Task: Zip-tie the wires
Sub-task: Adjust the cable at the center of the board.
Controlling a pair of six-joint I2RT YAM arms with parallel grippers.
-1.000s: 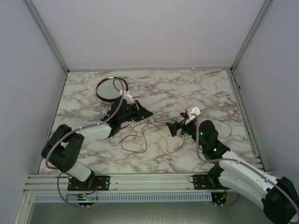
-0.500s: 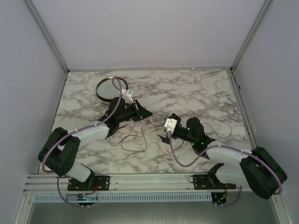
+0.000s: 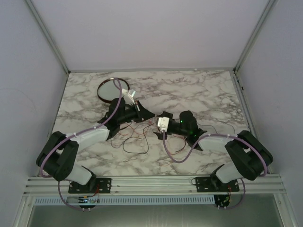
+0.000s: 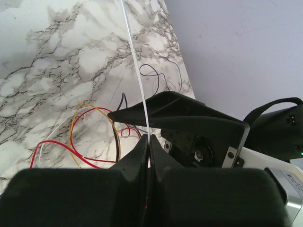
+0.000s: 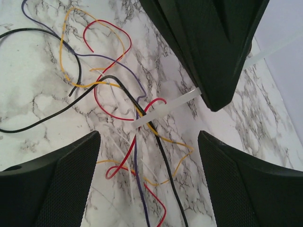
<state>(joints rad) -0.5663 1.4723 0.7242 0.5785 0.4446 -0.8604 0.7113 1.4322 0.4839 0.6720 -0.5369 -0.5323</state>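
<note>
The zip tie [image 4: 136, 71] runs off the top of the left wrist view, its lower end sticking out on the other side of the left gripper's fingertips.

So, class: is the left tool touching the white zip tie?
Touching. The left wrist view shows the white zip tie running straight into the shut fingertips of the left tool.

Grey-veined white marble table [image 3: 213, 92], walled in on three sides by plain lilac-grey panels [image 3: 151, 33] joined at slanting metal posts [image 3: 47, 35]. Round dark-rimmed dish [image 3: 101, 86], pale inside, lying flat near the far left corner. Slotted aluminium rail [image 3: 151, 182] running along the near edge.
</note>
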